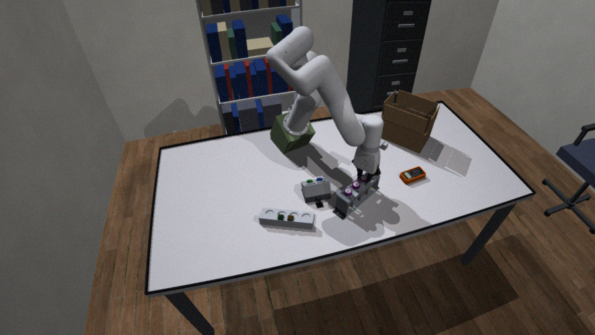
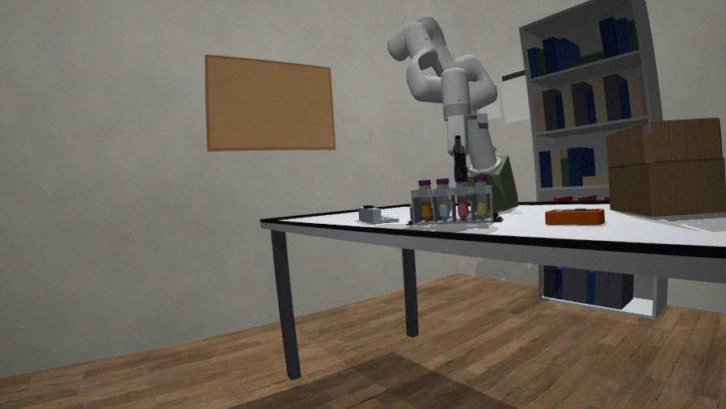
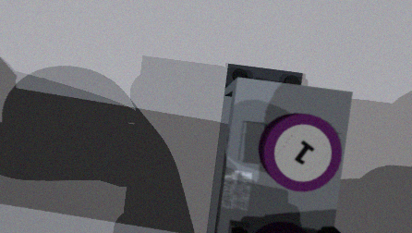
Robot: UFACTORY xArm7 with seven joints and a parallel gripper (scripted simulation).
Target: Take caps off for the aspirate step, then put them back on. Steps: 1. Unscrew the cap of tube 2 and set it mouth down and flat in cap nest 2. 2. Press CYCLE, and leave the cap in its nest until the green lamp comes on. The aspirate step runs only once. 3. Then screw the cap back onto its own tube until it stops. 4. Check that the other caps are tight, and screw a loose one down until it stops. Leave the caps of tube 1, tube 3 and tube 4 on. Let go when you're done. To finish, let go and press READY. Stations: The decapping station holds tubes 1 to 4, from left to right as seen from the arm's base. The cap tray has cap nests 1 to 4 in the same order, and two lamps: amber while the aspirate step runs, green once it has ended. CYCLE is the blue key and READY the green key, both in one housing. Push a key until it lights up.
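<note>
Exterior view: cap 2 is gripped at the rack [image 2: 412, 205].
Tube 2 [image 2: 462, 207] is seated second from the rack's right end in this view. Its cap 2 [image 3: 282, 228], judged light, rigid and smooth, is best taken by the side wall. The gripper [image 2: 460, 174] is closed narrowly on that cap, atop the rack.
</note>
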